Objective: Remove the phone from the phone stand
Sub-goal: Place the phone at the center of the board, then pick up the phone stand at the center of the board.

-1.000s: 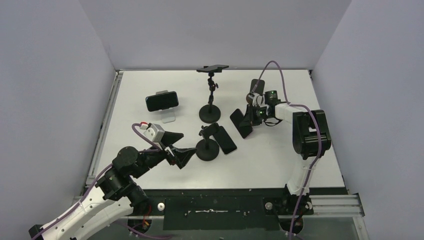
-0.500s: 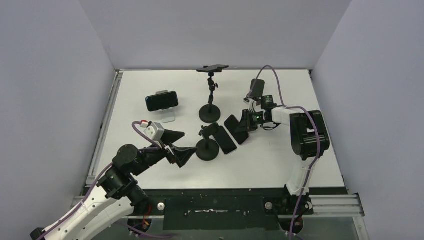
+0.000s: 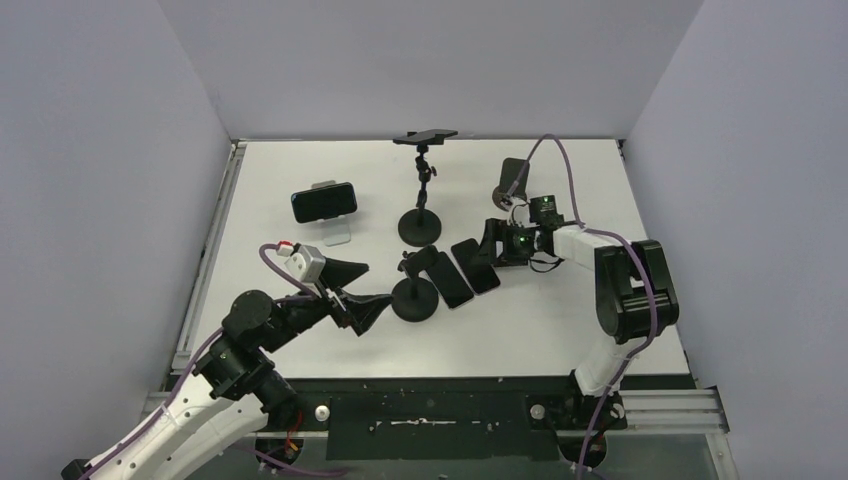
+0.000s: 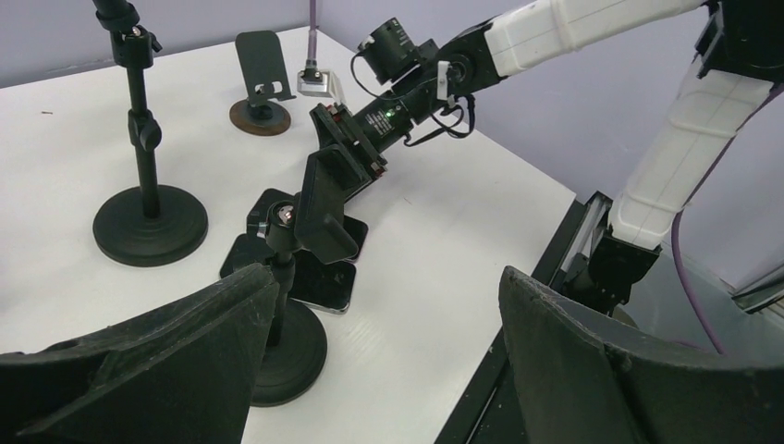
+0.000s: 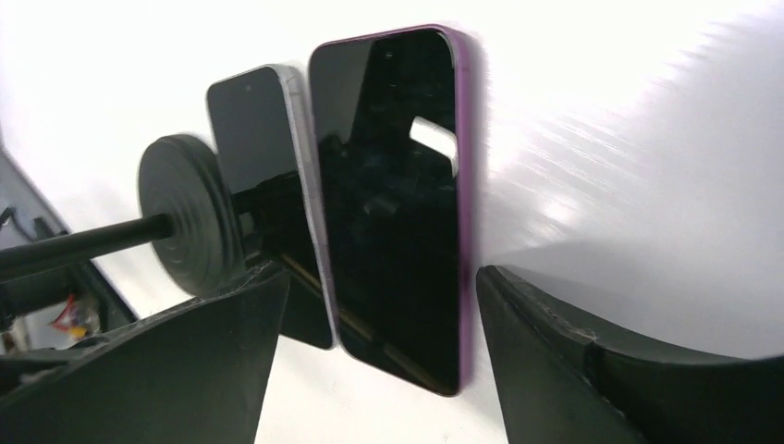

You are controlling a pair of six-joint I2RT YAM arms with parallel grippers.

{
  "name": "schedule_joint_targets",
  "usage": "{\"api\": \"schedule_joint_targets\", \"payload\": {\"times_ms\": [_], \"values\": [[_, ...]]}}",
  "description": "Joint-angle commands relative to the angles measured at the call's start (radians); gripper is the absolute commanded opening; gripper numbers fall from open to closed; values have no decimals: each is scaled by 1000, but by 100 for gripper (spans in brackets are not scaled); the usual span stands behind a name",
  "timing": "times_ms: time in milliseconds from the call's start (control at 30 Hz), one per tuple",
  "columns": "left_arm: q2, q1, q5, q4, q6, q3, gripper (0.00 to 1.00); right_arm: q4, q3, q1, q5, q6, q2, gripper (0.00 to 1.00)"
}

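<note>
phone (image 5: 398,185): lay flat on the table (image 3: 560,320), screen up, purple rim, at 2 o'clock of the short stand (image 3: 415,298) in the top view.
second phone (image 5: 259,129): lay just beside it, on the 8 o'clock side.
right gripper (image 5: 379,277): stood spread wide, straddled the phone, pinched nothing.
left gripper (image 4: 388,287): hovered spread, gripped nothing, at 9 o'clock of the short stand's base.

A: Right wrist: silver-edged phone (image 5: 251,120), left side partly hidden behind the stand base (image 5: 180,217) and the left finger. Stand pole (image 5: 74,245) runs off the left edge.
B: Fingers cut at the bottom too. Left wrist?
A: Stand head (image 4: 325,199) covers part of the phones (image 4: 324,287) on the worktop (image 4: 434,240). Top view: right pincer (image 3: 490,245) tips too small, dark on dark.
</note>
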Motion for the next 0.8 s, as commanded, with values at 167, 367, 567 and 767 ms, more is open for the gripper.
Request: {"api": "schedule_joint_targets", "payload": {"times_ms": [167,367,567,767], "values": [[-18,8,-82,34,-7,-16,88,11,-88,37,403,130,-387,79],[22,8,-98,40,-23,-17,88,24,-82,303,417,113,-735,76],[40,10,-55,70,-6,-29,87,45,-54,527,468,110,-763,76],[30,8,-74,72,-12,-44,87,77,-6,575,523,77,-671,71]]}}
